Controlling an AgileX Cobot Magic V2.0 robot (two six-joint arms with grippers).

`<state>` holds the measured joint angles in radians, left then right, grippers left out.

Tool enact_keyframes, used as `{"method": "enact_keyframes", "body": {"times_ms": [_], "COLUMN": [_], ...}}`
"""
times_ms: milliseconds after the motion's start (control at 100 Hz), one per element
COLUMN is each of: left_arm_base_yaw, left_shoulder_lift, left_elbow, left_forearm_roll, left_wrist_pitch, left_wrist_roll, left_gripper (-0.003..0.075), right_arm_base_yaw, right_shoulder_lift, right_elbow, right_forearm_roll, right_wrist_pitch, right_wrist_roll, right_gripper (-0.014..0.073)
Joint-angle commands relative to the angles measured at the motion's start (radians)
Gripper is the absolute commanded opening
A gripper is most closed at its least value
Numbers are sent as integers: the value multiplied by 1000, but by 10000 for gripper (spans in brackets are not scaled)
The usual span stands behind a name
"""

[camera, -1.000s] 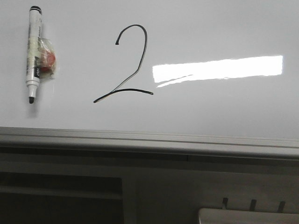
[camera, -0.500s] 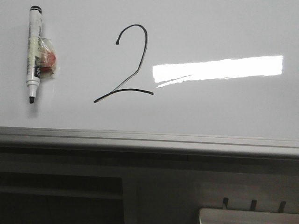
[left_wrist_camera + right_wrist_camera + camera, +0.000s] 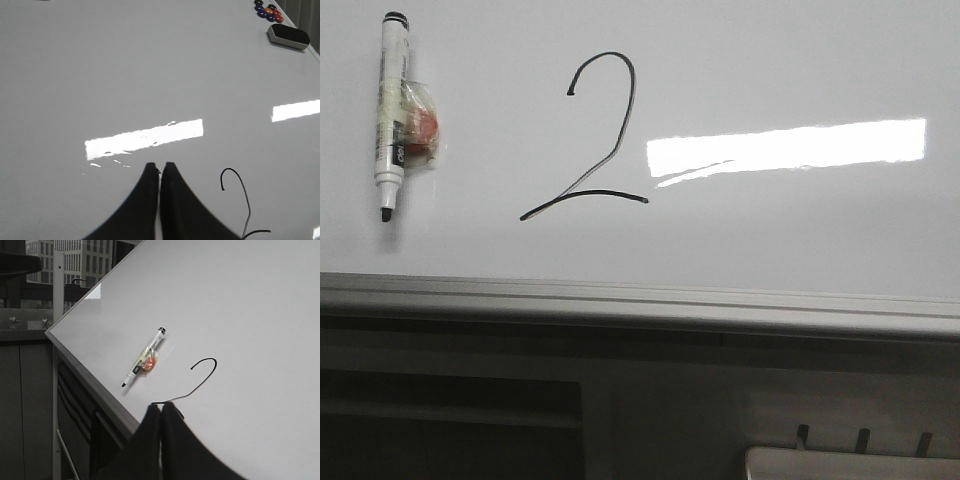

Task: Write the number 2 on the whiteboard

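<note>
Black number 2 (image 3: 592,140) drawn on whiteboard (image 3: 770,230), uncapped marker pen (image 3: 391,112) lying left of it, left gripper (image 3: 160,167) and right gripper (image 3: 160,409) both closed, empty.

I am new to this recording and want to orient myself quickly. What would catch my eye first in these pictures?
First, the black number 2 drawn near the middle of the whiteboard. To its left lies an uncapped marker with a small red object taped to it, and to its right is a bright strip of reflected light. Both wrist views show dark tool fingers closed together, holding nothing.
</note>
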<state>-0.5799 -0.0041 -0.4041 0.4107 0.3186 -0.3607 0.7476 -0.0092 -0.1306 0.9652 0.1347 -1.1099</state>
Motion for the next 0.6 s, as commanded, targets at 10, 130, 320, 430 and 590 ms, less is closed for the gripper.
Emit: {"method": "enact_keyframes", "body": {"times_ms": [10,130,320,430,590], "left_arm_base_yaw": [-2,-2,7,71,224], "left_shoulder_lift": [-5,-5,-5,-5,-5], "left_elbow": [-22,-22,-22,-13,39], "left_forearm_roll": [-3,-3,-64,-122,-229], "left_wrist_pitch": [-67,-62,91,129,66], "left_wrist_roll": [-4,-4,26,150,321], "left_gripper": [-20,-20,-20,-20,-20], "right_arm_base_yaw": [-2,-2,-2,-2,-2], "right_shoulder_lift": [4,4,4,4,4], "right_elbow": [-25,-25,-25,-25,-25], "right_forearm_roll": [13,13,13,13,13], "right_wrist_pitch": [-44,-44,-44,-44,-44], "right_wrist_roll": [1,1,1,1,1], "right_gripper": [-67,-67,-67,-67,-67]}}
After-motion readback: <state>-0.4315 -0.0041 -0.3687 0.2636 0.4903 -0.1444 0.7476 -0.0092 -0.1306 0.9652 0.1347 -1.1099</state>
